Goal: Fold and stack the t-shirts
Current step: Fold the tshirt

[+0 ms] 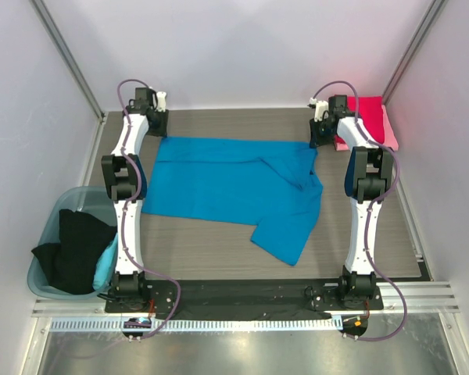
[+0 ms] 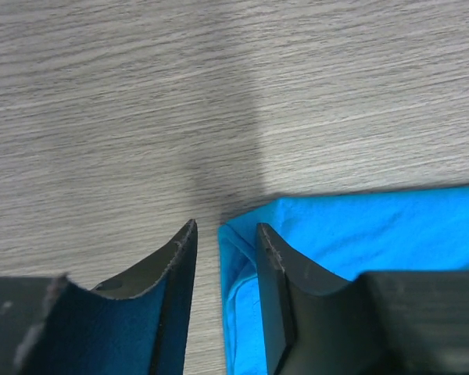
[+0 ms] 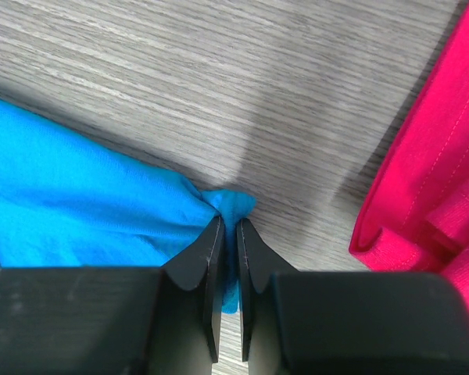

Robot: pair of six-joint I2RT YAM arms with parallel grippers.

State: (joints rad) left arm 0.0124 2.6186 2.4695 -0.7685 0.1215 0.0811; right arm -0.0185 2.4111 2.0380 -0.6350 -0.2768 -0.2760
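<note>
The bright blue t-shirt [image 1: 234, 187] lies spread across the middle of the table, one part trailing toward the front. My left gripper [image 1: 158, 125] is at its far left corner. In the left wrist view the jaws [image 2: 225, 230] stand apart around the shirt's corner [image 2: 375, 226], not pinching it. My right gripper [image 1: 320, 133] is at the far right corner. In the right wrist view it [image 3: 228, 223] is shut on a bunched tip of the blue shirt [image 3: 78, 187]. A folded crimson shirt [image 1: 369, 116] lies on a pale pink one [image 1: 392, 139] at the back right.
A translucent teal tub [image 1: 62, 207] stands on the table's left side with a black shirt [image 1: 74, 250] hanging over its rim. The crimson shirt [image 3: 438, 156] lies close to the right of my right gripper. White walls enclose the back and sides.
</note>
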